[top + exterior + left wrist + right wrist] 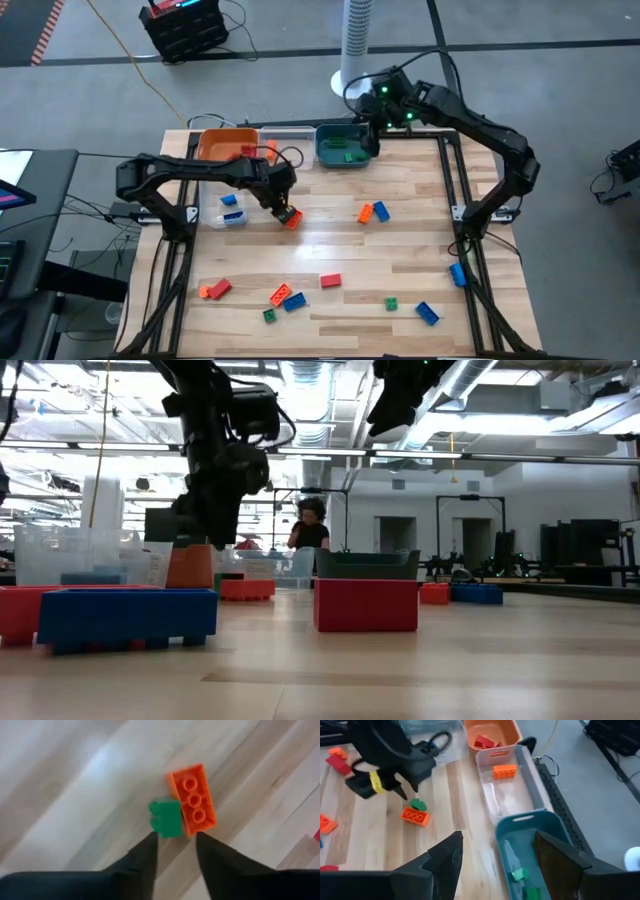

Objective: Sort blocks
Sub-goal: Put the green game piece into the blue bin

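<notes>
The left hand (174,851) hung just above the wooden worktop (330,250), its dark fingers parted and holding nothing. Just beyond its fingertips lay a small green studded plastic brick (165,818) touching an orange studded plastic brick (194,800), both flat on the wood. The right hand (496,854) hovered over the teal plastic bin (565,832), fingers wide apart and empty.

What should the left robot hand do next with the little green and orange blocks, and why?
Probably lower and close on just the green block. The left gripper hovers open right above it, holding nothing, and the orange block lies touching its side, so the fingers need to take them apart.
</notes>
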